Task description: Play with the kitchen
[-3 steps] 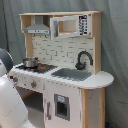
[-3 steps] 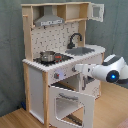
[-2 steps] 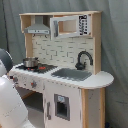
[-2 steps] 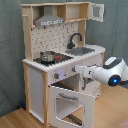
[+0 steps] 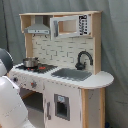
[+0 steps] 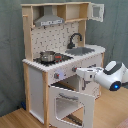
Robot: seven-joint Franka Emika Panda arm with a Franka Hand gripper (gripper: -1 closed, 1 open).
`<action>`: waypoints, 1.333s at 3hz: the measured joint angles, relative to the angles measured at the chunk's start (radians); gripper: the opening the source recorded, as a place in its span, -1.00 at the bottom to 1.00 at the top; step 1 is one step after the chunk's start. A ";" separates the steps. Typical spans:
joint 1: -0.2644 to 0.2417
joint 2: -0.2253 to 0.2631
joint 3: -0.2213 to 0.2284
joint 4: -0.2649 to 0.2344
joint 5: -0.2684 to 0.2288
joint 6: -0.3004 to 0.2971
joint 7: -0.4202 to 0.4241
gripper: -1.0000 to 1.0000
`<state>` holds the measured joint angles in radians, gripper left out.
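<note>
The kitchen [image 5: 65, 85] [image 6: 45, 75] is white and light wood and shows in both exterior views. A silver pot [image 5: 30, 62] [image 6: 48, 56] stands on its stovetop, beside the grey sink [image 5: 71, 74] [image 6: 80, 50] with the black faucet [image 5: 83, 59] [image 6: 75, 39]. In the second exterior view the windowed oven door [image 6: 70, 102] stands open, swung out sideways. My gripper [image 6: 79, 74] sits just above that door, close to the knob panel [image 6: 60, 75]. In the first exterior view only my white arm [image 5: 10, 97] shows.
A range hood [image 6: 50, 21] and a dotted backsplash [image 5: 60, 50] stand above the counter. An upper cabinet door [image 6: 97, 11] stands open at the top right of the second exterior view. A grey curtain hangs behind, and the floor [image 6: 15, 120] is wood.
In the second exterior view my arm has turned a little, but the gripper has stayed close to the kitchen's front panel. The oven door has stayed open.
</note>
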<state>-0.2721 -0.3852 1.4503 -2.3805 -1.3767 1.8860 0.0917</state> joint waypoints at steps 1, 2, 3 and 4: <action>-0.001 0.000 -0.017 -0.049 -0.091 0.002 0.038 1.00; -0.005 0.000 -0.033 -0.091 -0.186 0.021 0.080 1.00; -0.016 0.000 -0.061 -0.119 -0.277 0.062 0.088 1.00; -0.046 0.000 -0.086 -0.129 -0.365 0.113 0.088 1.00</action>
<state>-0.3181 -0.3847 1.3647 -2.5095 -1.7417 1.9992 0.1795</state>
